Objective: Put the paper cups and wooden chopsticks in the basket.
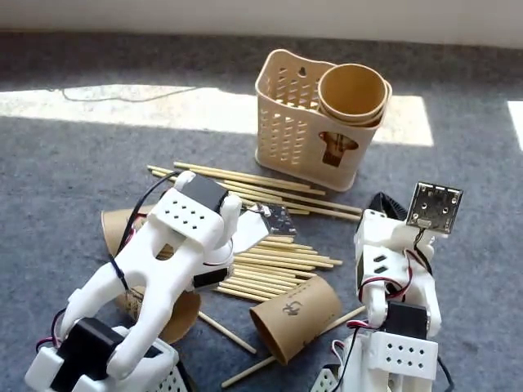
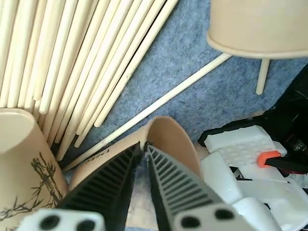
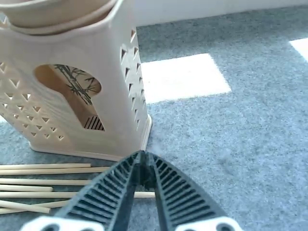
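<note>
Left gripper point(image 2: 143, 147) closed over fallen cup point(image 2: 175, 142), right gripper point(image 3: 143, 166) closed near basket point(image 3: 126, 96), chopsticks point(image 2: 72, 57) strewn

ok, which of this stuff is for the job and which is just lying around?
Job: basket, stacked cups inside it, gripped cup, loose cups, chopsticks.
Lying about: thin cord on the carpet behind.

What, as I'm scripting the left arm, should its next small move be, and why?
Probably lift straight up a little. The left gripper looks closed on the rim of a paper cup lying on its side beside the chopsticks, so raising it first should clear them before heading to the basket.
</note>
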Controlling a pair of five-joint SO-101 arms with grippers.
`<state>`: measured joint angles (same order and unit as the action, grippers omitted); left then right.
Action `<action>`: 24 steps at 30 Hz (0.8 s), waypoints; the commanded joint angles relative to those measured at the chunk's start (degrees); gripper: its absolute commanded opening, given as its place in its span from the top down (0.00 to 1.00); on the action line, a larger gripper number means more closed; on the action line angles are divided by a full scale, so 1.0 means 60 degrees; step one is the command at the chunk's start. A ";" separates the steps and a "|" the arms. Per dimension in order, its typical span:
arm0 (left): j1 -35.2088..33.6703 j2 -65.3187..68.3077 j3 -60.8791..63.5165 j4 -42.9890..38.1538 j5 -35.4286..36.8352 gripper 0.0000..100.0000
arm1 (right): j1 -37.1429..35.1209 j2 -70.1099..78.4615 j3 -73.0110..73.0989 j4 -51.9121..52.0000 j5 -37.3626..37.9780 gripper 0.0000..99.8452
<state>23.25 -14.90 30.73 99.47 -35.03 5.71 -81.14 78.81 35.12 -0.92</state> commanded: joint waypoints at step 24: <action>0.0110 -0.0330 -0.4623 0.0176 0.1905 0.99 | 0.0051 -0.0081 -0.0037 -0.0286 0.0015 0.99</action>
<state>23.08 -14.90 9.63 100.00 -27.47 5.71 -81.14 78.81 35.12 -0.92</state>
